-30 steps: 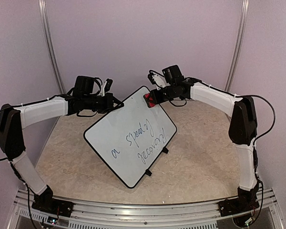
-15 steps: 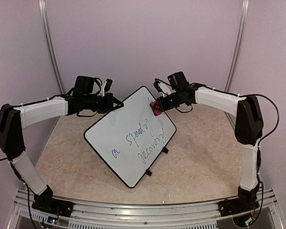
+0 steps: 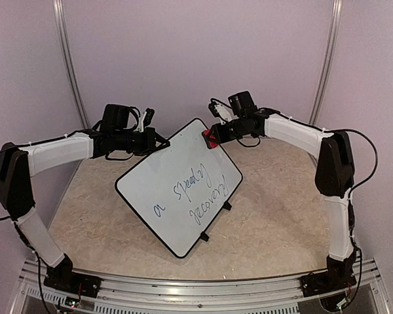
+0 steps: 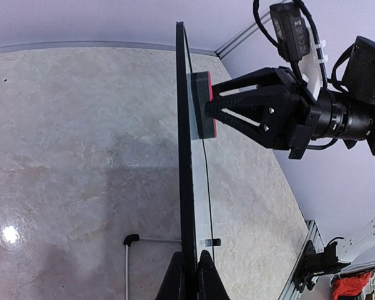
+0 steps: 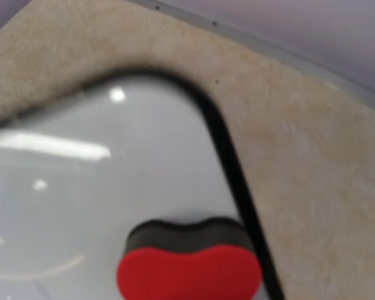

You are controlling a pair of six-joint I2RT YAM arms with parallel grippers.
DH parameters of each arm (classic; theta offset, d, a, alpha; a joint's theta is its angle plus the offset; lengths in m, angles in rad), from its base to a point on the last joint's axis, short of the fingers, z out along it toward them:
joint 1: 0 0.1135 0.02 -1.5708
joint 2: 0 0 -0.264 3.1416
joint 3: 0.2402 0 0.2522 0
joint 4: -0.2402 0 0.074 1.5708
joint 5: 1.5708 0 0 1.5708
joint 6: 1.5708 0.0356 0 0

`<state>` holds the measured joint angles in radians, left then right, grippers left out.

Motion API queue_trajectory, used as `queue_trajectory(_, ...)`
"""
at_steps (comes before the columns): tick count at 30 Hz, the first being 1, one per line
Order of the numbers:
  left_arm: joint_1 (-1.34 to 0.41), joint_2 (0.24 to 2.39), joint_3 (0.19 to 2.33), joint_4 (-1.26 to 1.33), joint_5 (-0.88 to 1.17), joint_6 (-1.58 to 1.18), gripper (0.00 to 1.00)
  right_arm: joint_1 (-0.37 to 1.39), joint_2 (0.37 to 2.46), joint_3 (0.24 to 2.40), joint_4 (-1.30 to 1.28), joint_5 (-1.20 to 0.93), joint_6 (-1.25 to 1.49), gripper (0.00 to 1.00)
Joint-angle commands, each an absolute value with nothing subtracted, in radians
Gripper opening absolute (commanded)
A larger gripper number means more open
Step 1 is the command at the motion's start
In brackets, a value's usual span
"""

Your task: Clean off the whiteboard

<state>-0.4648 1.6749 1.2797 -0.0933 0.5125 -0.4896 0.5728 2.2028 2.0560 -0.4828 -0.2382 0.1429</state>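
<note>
The whiteboard (image 3: pixel 167 167) stands tilted, one edge pinched in my closed left claw (image 3: pixel 161 142), its writing (image 3: pixel 193 191) unwiped. My right claw (image 3: pixel 215 135) grips the red eraser (image 3: pixel 209 139) against the far corner. I judge wiping has barely started, so next I'd sweep down from that claw across the writing.

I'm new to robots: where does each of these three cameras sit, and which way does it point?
Top external: above and behind the robot, looking down at the table and the tilted whiteboard; left arm and right arm show whole.
Left wrist: on the left arm, looking along the board's edge; the left claw pinches it at the bottom.
Right wrist: on the right arm, looking down at the board's corner; none of the robot shows.
Shared: both wrist views show the red eraser against the board.
</note>
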Motion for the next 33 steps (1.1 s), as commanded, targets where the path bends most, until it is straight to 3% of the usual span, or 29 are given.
queue_trajectory(1,-0.504,1.666,1.264,-0.067,0.612,-0.381,0.0,0.578,2.145,1.801,-0.475,-0.222,0.145,0.24)
queue_trajectory(7,-0.504,1.667,1.263,-0.064,0.614,-0.383,0.0,0.574,2.061,1.609,-0.413,-0.21,0.141,0.24)
queue_trajectory(18,-0.504,1.66,1.261,-0.062,0.602,-0.385,0.0,0.63,2.043,1.728,-0.435,-0.25,0.138,0.24)
queue_trajectory(19,-0.504,1.659,1.259,-0.06,0.601,-0.384,0.01,0.644,2.032,1.723,-0.433,-0.241,0.135,0.24)
queue_trajectory(24,-0.502,1.646,1.249,-0.049,0.589,-0.385,0.29,0.675,1.975,1.676,-0.43,-0.2,0.138,0.24)
queue_trajectory(33,-0.497,1.649,1.247,-0.045,0.585,-0.39,0.32,0.691,1.851,1.571,-0.407,-0.151,0.167,0.24)
